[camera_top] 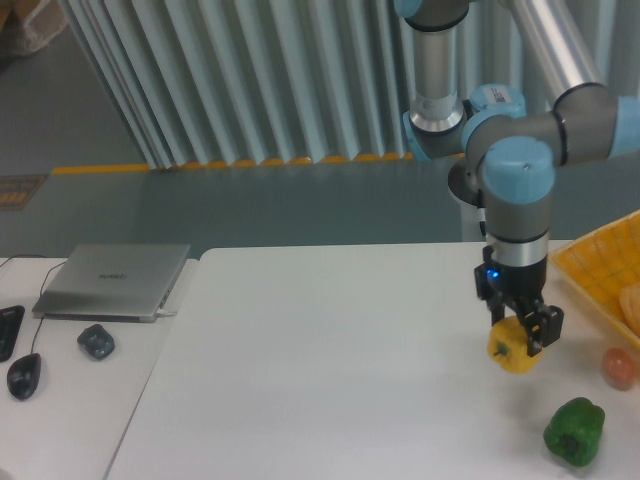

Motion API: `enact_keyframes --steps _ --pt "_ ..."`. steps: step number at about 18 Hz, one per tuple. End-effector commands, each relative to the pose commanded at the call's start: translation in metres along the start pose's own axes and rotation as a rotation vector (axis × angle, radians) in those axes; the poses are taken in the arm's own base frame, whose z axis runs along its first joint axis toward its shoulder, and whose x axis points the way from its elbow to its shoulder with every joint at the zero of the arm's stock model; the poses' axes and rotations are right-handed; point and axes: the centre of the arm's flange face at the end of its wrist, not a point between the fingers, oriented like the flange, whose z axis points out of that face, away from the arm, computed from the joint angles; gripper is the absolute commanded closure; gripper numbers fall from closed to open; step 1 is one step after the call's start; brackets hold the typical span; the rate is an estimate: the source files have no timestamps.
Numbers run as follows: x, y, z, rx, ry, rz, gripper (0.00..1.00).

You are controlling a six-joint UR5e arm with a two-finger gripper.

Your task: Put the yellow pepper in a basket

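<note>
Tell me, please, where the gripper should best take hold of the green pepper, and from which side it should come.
Probably from above, closing across the wide middle of the green pepper. It lies free on the table, apart from the small round fruit, so the fingers have room on both sides. First the gripper must release the yellow pepper.

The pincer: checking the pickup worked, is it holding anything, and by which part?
Yes: the pincer holds the yellow pepper by its upper sides, clear of the table.
</note>
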Motion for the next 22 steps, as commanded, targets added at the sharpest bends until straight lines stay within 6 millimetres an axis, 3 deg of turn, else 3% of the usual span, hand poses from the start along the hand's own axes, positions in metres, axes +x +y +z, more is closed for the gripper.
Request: enact_keyframes --steps 4,9,13,18,22 --pt "-0.004 0.03 -0.004 -0.021 0.017 0.072 0.56" --pt "-0.01 0.084 -0.015 -0.075 0.041 0.271 0.56" --pt "-0.018 0.118 -0.021 -0.076 0.033 0.279 0.56" --pt "-0.036 0.185 -0.035 -0.083 -0.029 0.216 0.56" --pt "-0.058 0.202 -0.02 -0.111 -0.104 0.17 0.56"
